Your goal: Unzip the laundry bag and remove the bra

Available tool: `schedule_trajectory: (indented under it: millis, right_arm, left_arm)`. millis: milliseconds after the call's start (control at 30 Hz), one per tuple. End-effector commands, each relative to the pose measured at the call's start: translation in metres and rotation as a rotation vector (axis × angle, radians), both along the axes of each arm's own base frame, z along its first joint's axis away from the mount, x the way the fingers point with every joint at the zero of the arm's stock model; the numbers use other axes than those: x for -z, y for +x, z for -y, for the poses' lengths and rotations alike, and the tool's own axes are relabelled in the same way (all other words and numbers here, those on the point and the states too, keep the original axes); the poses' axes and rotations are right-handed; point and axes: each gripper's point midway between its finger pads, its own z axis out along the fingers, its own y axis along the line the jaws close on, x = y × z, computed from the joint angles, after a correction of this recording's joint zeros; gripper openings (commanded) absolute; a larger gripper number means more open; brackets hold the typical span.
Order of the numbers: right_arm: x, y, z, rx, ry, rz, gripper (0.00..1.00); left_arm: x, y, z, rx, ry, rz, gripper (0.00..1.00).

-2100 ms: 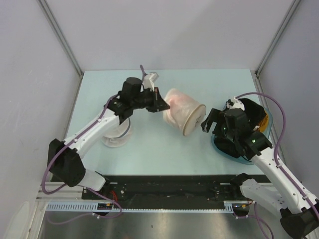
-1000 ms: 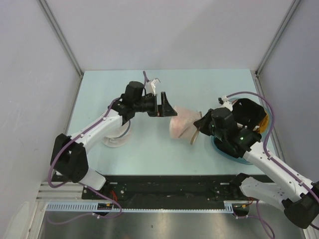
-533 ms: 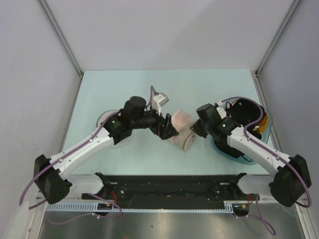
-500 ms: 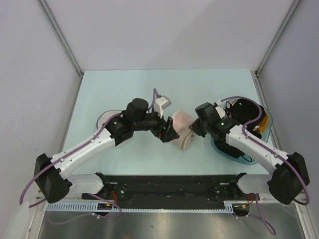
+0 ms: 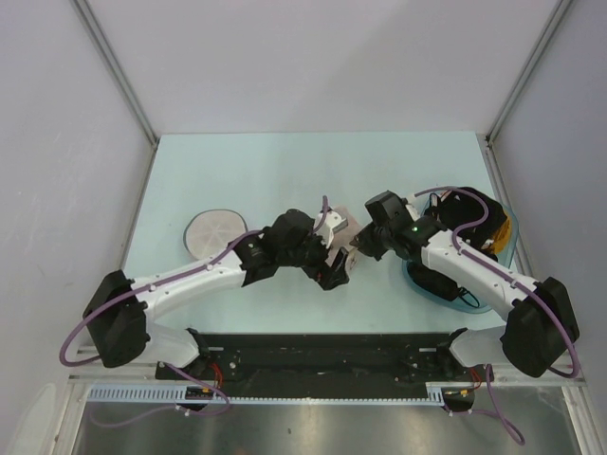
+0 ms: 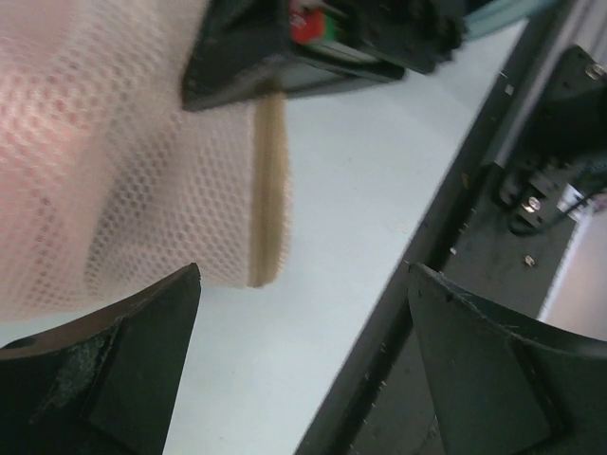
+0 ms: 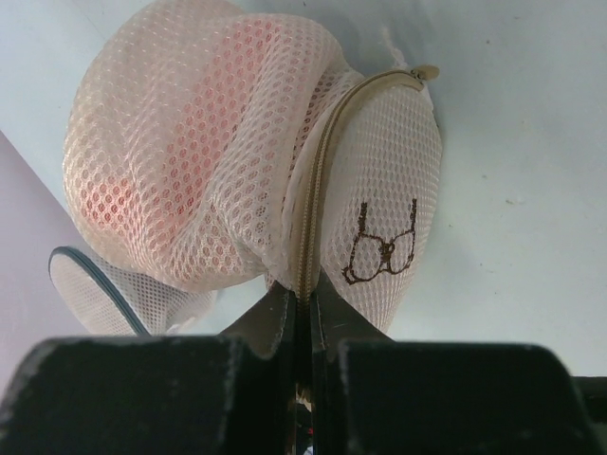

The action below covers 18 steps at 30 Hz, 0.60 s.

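Observation:
The laundry bag (image 7: 379, 180) fills the right wrist view: cream mesh domes, a tan zip (image 7: 318, 180) between them and a dark bra icon (image 7: 384, 248) on one half. The bra (image 7: 142, 161) shows as pink fabric through the mesh. My right gripper (image 7: 302, 296) is shut on the zip seam at the bag's near edge, and the zip pull (image 7: 422, 72) lies at the far end. My left gripper (image 6: 303, 332) stands open over bare table beside the bag (image 6: 114, 171), holding nothing. From above, the two grippers (image 5: 332, 273) (image 5: 362, 248) meet at the near middle and hide most of the bag.
A whiter round disc pouch (image 5: 213, 230) lies on the table left of the arms. A teal-blue basket (image 5: 469, 296) with black clothing (image 5: 474, 210) sits at the right. The black rail along the table's near edge (image 6: 455, 237) is close to the left gripper.
The left arm has swung down and right to the near middle, uncovering the white disc pouch. The right gripper and the bag have shifted left.

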Motion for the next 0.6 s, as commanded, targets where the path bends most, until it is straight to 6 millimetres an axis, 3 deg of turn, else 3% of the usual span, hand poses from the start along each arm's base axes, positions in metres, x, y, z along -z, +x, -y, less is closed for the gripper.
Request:
schedule_trajectory:
  millis: [0,233,333,367,400,433,467,500,533,567]
  right_arm:
    - [-0.022,0.005,-0.010,0.009,0.073,0.020,0.00]
    - [-0.026,0.001,-0.017,-0.012,0.107,0.012,0.00]
    - [-0.031,0.001,-0.017,-0.027,0.106,0.034,0.06]
    - [-0.037,0.002,-0.016,-0.038,0.107,0.062,0.12]
    - [-0.040,0.002,-0.015,-0.073,0.087,0.090,0.35]
    - [-0.042,0.001,-0.014,-0.084,0.079,0.102,0.48]
    - [-0.049,0.000,-0.011,-0.090,0.078,0.127,0.61]
    - [-0.051,0.000,-0.009,-0.124,0.054,0.152,0.83]
    - [-0.053,-0.001,-0.005,-0.132,0.045,0.162,0.96]
    - [-0.065,-0.003,-0.002,-0.150,0.050,0.201,0.98]
  left_arm:
    - [-0.004,0.030,0.008,-0.120,-0.026,0.093,0.94]
    - [0.006,0.037,0.023,-0.158,-0.044,0.084,0.82]
    - [0.003,0.032,0.024,-0.113,-0.037,0.086,0.63]
    - [-0.004,0.031,0.023,-0.097,-0.047,0.107,0.42]
    - [-0.007,0.029,0.022,-0.091,-0.047,0.112,0.30]
    - [-0.012,0.030,0.021,-0.092,-0.051,0.119,0.20]
    - [-0.019,0.029,0.019,-0.089,-0.060,0.131,0.03]
    - [-0.020,0.027,0.016,-0.090,-0.047,0.124,0.00]
    - [-0.026,0.027,0.015,-0.087,-0.054,0.130,0.00]
    - [-0.031,0.026,0.014,-0.078,-0.057,0.135,0.00]
